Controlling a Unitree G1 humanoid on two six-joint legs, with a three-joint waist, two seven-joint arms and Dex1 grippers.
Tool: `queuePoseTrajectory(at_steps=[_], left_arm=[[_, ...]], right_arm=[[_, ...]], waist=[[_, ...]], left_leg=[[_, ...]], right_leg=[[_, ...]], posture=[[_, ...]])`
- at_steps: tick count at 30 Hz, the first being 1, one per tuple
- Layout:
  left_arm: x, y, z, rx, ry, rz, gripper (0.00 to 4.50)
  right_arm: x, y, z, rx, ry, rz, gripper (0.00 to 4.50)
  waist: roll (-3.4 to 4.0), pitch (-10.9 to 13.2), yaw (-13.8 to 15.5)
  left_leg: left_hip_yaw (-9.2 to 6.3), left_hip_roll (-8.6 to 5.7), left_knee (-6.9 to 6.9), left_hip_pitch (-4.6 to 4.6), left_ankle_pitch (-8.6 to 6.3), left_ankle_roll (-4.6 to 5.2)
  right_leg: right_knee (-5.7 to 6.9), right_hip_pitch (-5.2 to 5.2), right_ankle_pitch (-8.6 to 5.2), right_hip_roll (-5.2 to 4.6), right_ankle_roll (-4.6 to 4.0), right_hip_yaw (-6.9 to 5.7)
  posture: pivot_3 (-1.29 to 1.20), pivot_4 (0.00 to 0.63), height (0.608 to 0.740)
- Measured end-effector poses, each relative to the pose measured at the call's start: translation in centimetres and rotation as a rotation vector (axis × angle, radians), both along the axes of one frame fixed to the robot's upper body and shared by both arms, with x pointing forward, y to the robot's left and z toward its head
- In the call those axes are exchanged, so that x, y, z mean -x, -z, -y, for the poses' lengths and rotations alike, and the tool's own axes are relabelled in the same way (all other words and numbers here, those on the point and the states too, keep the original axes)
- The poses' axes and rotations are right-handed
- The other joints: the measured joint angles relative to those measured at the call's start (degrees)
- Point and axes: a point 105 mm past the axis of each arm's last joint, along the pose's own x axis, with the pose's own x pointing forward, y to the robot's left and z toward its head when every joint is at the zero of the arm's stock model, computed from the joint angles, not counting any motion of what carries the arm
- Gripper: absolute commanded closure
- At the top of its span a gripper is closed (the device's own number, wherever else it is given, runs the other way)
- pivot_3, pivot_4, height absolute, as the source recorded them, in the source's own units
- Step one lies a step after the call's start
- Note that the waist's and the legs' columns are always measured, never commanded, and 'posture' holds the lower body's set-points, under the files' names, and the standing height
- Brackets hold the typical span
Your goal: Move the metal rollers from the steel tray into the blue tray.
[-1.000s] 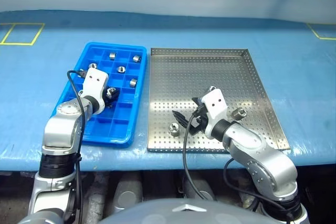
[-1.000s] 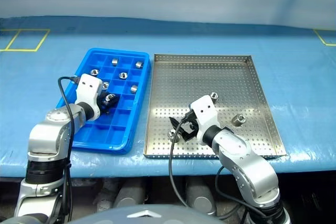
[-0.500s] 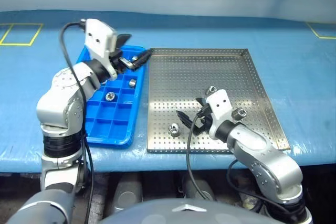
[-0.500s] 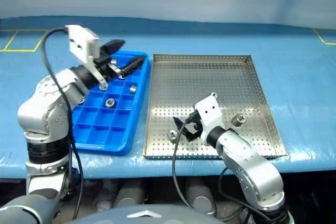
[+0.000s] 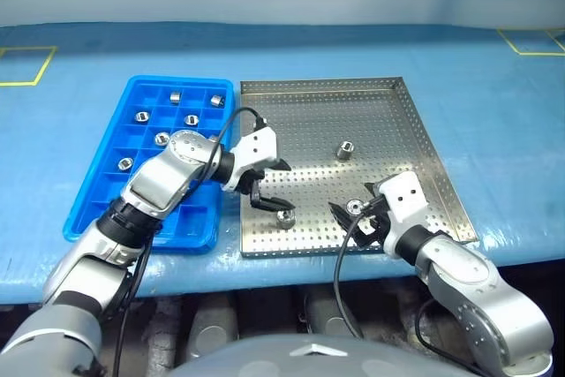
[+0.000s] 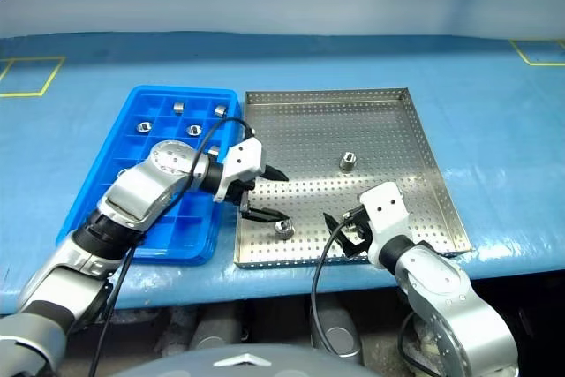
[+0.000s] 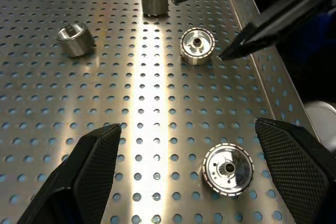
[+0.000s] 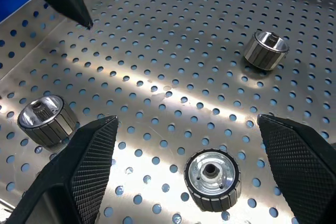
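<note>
- Left end effector (image 5: 267,184) wide, empty, poised over a roller (image 5: 284,217) near the steel tray's (image 5: 402,84) front edge; pick step.
- Right end effector (image 5: 357,220) wide, empty, at another roller (image 8: 212,179) near the middle of the tray's front part.
- Next: lower, close, carry to blue tray (image 5: 88,165), which holds several.

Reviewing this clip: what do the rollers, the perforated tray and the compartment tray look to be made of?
Metal rollers: apparently machined steel, bright and mirror-like, with finely ribbed sides. Steel tray: sheet metal, likely stainless, brushed and glary, punched with even holes. Blue tray: seemingly moulded plastic, uniform saturated colour with a soft gloss and rounded rim.
</note>
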Motion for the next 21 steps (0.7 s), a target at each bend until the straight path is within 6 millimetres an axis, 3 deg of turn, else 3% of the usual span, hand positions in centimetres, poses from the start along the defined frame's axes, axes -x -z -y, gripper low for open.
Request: queuePoseTrajectory(at_steps=[11,16,21], left_arm=[[1.2,2.4,-0.3,-0.139,0.152,-0.015,0.04],[0.8,3.2,-0.2,-0.172,0.131,0.002,0.04],[0.2,3.8,0.3,-0.186,0.097,0.016,1.59]], right_arm=[[0.1,-0.1,-0.2,-0.017,0.023,0.006,0.00],[-0.1,-0.3,-0.4,-0.024,0.024,0.017,0.00],[-0.4,-0.6,-0.6,-0.030,0.021,0.034,0.00]], waist=[[0.01,0.0,-0.6],[0.01,0.0,-0.6],[0.01,0.0,-0.6]], left_leg=[[0.00,0.02,0.00,-0.01,0.00,0.01],[0.00,0.01,0.03,-0.02,0.00,0.01],[0.00,0.01,0.02,-0.02,-0.01,0.02]], right_leg=[[0.00,-0.01,0.00,0.02,0.00,0.02],[0.01,-0.01,0.00,0.02,0.00,0.02],[0.01,-0.01,0.00,0.03,0.00,0.03]], posture=[[-0.14,0.150,0.740],[-0.14,0.150,0.740],[-0.14,0.150,0.740]])
